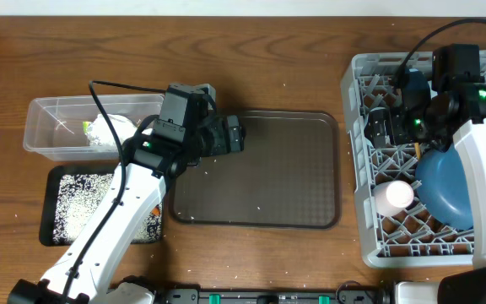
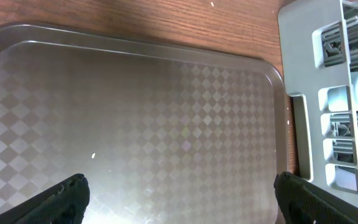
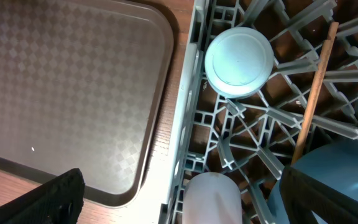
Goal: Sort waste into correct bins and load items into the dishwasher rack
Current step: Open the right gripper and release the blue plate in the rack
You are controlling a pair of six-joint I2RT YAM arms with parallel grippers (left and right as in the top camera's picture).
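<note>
Wrapper (image 1: 99, 131): where?
— Far left, in the clear tub (image 1: 45, 135), seen overhead only; label unreadable. Rice (image 1: 83, 198) lies in the black tray (image 1: 47, 203).
— Grippers?
— Left gripper (image 2: 182, 205) spread above the brown tray (image 2: 166, 112). Right gripper (image 3: 191, 199) spread above the rack (image 3: 185, 93); chopstick (image 3: 316, 93) and light blue cup (image 3: 238, 55) show best from the right wrist.

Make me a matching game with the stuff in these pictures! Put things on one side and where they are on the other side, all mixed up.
Things:
1. crumpled wrapper
2. rice grains
3. blue bowl
4. left gripper

Places:
A. in the grey rack
B. over the brown tray
C. in the clear tub
D. in the black tray

Pairs: 1-C, 2-D, 3-A, 4-B
</note>
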